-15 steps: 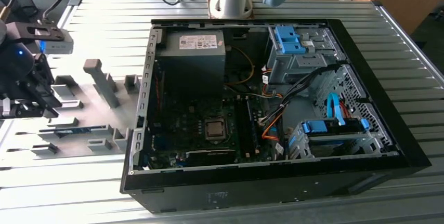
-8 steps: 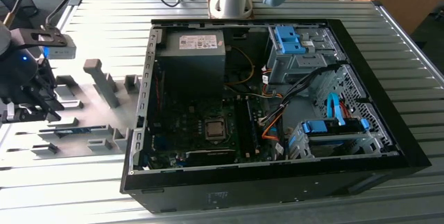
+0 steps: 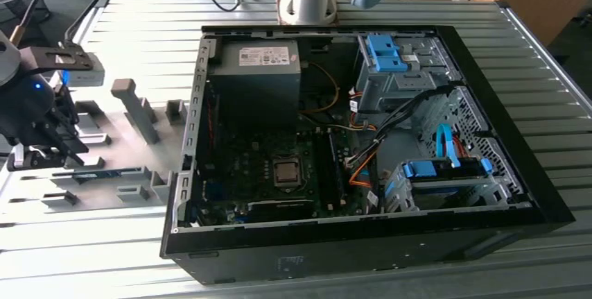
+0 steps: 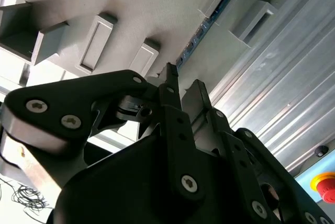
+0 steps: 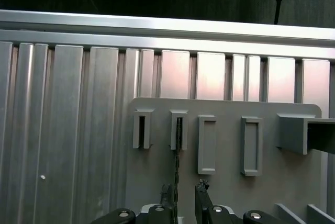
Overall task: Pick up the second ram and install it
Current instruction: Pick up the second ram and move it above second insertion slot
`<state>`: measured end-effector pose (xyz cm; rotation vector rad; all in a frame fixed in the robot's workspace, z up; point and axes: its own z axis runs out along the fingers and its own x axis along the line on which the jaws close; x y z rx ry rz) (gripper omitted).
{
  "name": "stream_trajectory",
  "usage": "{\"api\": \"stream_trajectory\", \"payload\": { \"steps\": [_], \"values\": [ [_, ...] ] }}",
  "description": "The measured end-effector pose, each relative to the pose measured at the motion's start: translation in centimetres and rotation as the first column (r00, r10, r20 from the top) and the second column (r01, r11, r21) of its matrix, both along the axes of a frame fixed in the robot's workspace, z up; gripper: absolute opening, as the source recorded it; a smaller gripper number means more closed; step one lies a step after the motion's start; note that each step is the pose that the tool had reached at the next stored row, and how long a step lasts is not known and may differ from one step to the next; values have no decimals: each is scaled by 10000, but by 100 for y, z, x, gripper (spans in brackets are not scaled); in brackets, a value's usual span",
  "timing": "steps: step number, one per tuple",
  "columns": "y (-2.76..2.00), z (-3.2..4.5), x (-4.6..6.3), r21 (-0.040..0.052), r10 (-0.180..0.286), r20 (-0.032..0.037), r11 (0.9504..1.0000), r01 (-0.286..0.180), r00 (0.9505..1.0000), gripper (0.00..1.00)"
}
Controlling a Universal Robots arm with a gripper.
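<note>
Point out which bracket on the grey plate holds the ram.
The narrow bracket straight ahead of the gripper: the ram stands edge-on in it; the other brackets show none.

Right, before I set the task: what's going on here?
The arm's end effector is over the grey rack, open and lined up with the ram, which stands on edge in its slots. Nothing is lifted yet. The open computer case sits beside the rack, on the exterior view's right.
</note>
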<state>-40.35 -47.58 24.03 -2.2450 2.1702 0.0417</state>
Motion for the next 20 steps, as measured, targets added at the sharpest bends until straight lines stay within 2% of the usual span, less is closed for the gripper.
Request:
{"api": "stream_trajectory", "payload": {
  "steps": [5, 7, 10, 20],
  "values": [
    [-3, -4, 0, 1, 0, 5, 10000, 0, 10000, 31],
    [-25, -19, 1, -2, 2, 3, 10000, -2, 10000, 31],
    [-44, -72, 0, 1, 3, 6, 10000, -3, 10000, 31],
    [-45, -235, 0, -4, 32, 3, 10000, -32, 10000, 31]
  ]
}}
